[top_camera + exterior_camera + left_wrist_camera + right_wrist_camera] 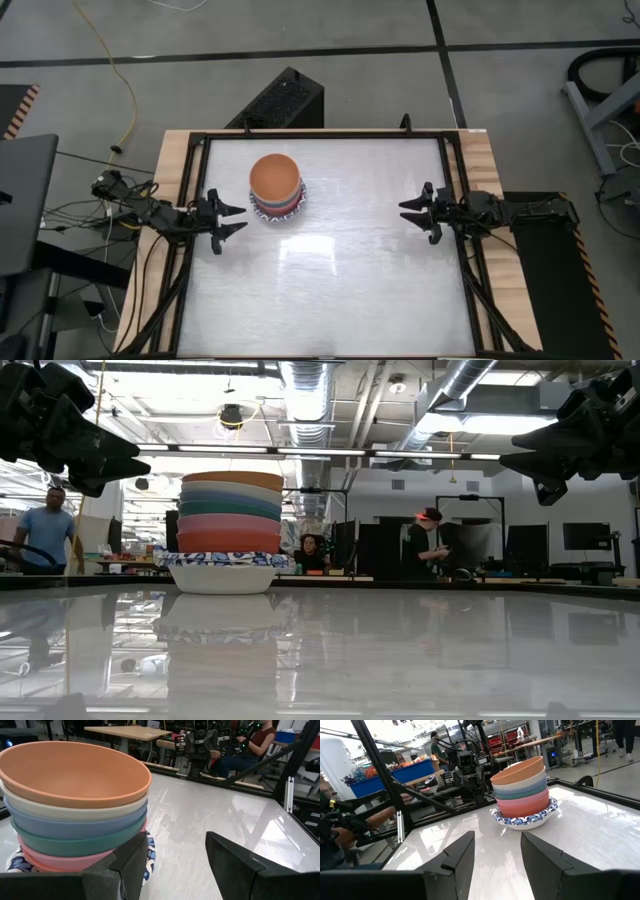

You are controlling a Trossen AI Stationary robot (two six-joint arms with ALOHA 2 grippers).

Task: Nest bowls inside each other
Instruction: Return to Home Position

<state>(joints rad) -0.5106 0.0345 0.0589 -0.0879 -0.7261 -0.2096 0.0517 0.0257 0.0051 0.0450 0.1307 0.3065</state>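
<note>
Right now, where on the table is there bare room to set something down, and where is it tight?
Bare: the wide stretch between the bowl stack and the right gripper, and all the table on the low camera's side of both grippers. Tight: only the gap between the left gripper and the stack, which stand close but apart.

Just beside the bowl stack (276,188), on its left: left gripper (232,220), raised clear of the surface, its two dark fingers (131,860) parted with an open gap between them. Pointed inward past the near side of the stack, at the end of the left arm (160,215), which is stretched low and nearly flat. Well apart from the stack, on its opposite side: right gripper (410,212), raised to about the same height, fingers likewise spread, aimed back toward the stack from the low, outstretched right arm (505,212).
</note>
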